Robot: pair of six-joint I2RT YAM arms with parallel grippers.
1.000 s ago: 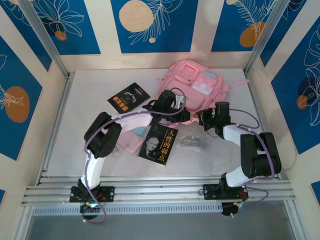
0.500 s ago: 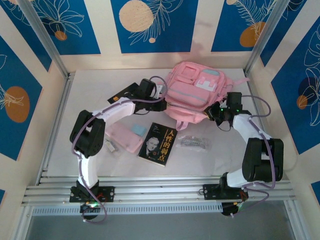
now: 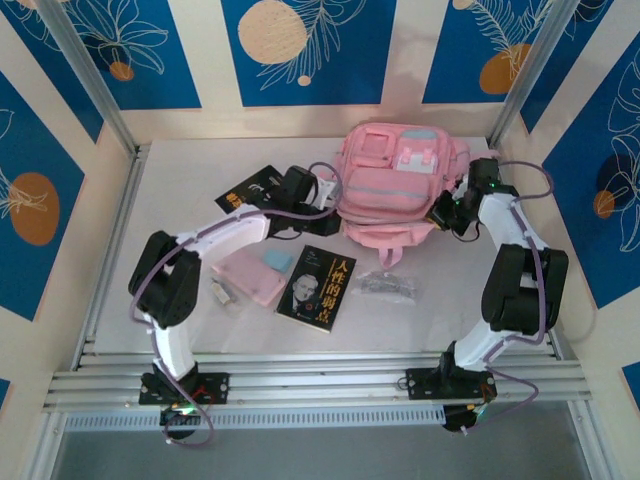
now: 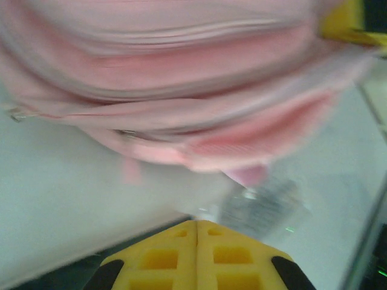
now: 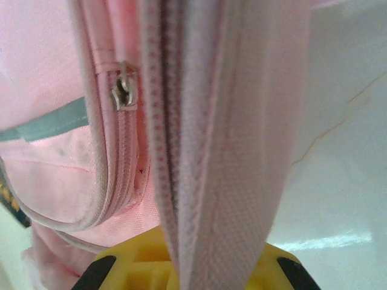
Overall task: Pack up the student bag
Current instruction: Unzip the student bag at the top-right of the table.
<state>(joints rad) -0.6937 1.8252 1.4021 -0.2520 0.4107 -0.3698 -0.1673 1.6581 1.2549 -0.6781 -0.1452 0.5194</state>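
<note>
The student bag point(image 3: 395, 178), a big pink backpack with grey-blue trim, lies at the back of the table with its front pockets up. My right gripper point(image 3: 446, 214) is at the bag's right side. In the right wrist view it point(image 5: 199, 243) is shut on the zipped edge of the bag's opening. My left gripper point(image 3: 330, 199) sits by the bag's left edge. In the left wrist view its yellow fingers point(image 4: 163, 257) meet with nothing between them, just short of the bag point(image 4: 181, 78).
A black book point(image 3: 250, 188) lies back left, partly under the left arm. A second black book with a portrait point(image 3: 318, 287), a flat pink pencil case point(image 3: 250, 278), a clear plastic packet point(image 3: 388, 285) and a small item point(image 3: 220, 292) lie in front. Aluminium rails border the table.
The bag has been turned. The left arm has drawn back to the left, and the right arm has moved back and to the right. The left gripper has gone from over the bag to its left edge.
</note>
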